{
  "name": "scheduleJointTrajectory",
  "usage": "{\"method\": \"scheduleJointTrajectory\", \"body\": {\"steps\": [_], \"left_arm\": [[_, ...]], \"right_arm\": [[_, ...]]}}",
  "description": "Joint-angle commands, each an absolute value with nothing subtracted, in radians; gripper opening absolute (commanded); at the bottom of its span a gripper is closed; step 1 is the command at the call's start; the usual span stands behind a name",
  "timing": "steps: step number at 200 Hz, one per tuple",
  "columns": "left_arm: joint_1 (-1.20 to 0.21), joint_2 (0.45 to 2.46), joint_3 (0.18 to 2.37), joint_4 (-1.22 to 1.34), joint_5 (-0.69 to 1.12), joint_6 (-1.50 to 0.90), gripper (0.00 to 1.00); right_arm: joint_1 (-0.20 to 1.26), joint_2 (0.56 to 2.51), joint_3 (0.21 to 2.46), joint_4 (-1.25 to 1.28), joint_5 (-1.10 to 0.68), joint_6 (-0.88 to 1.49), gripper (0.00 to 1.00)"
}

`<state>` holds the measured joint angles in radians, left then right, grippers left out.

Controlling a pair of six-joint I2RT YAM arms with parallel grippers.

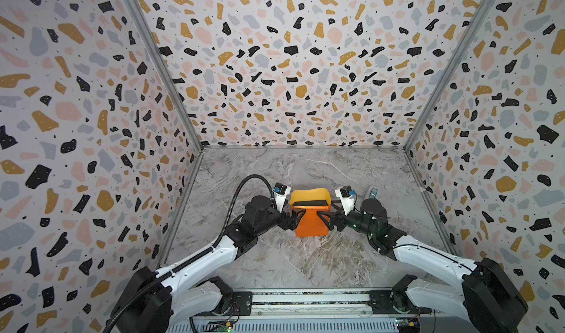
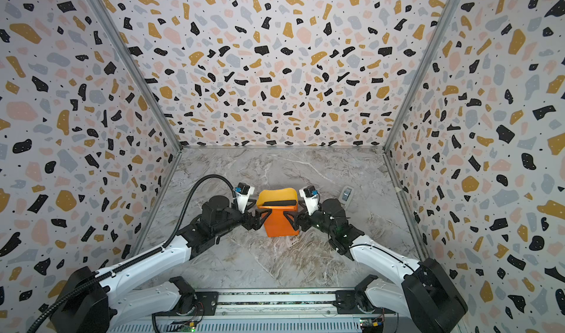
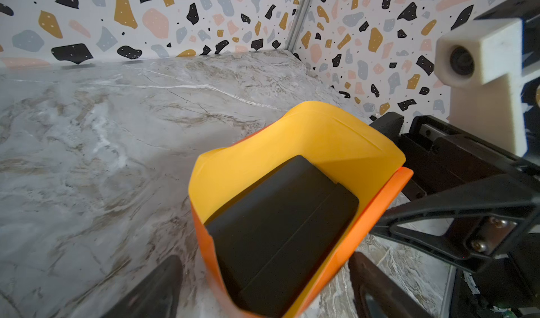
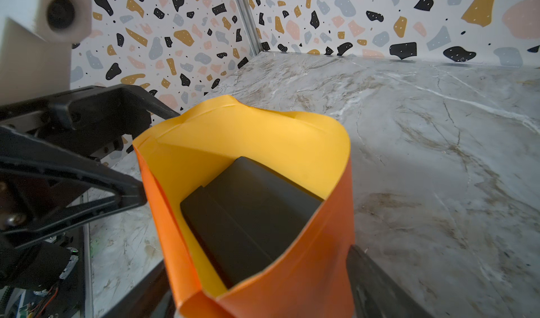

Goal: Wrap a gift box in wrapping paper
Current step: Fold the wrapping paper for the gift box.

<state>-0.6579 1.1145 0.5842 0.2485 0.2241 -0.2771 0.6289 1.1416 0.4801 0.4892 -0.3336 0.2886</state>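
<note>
- Two grippers, left (image 1: 297, 219) and right (image 1: 324, 221), both released, jaws spread wide astride opposite ends of the wrapping paper (image 1: 312, 226).
- Stands curled upward mid-table (image 1: 305, 261), orange outside, yellow inside.
- Cradles the dark gift box (image 3: 280, 229), standing on edge within.

White arm links (image 1: 211, 262), black joints (image 1: 260, 215), ribbed black cable (image 1: 253, 177).
</note>
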Motion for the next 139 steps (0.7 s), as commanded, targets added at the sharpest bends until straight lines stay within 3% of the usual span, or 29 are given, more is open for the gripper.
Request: {"method": "scheduleJointTrajectory", "body": {"steps": [1, 40, 139], "left_arm": [[-0.666, 1.132, 0.596, 0.315, 0.258, -0.293, 0.86], [-0.668, 1.144, 0.589, 0.347, 0.255, -0.318, 0.82], [-0.670, 1.202, 0.607, 0.384, 0.233, -0.381, 0.64]], "right_arm": [[0.636, 1.139, 0.519, 0.515, -0.351, 0.293, 0.86], [0.636, 1.153, 0.523, 0.520, -0.357, 0.297, 0.84], [0.647, 1.186, 0.535, 0.531, -0.332, 0.358, 0.72]]}}
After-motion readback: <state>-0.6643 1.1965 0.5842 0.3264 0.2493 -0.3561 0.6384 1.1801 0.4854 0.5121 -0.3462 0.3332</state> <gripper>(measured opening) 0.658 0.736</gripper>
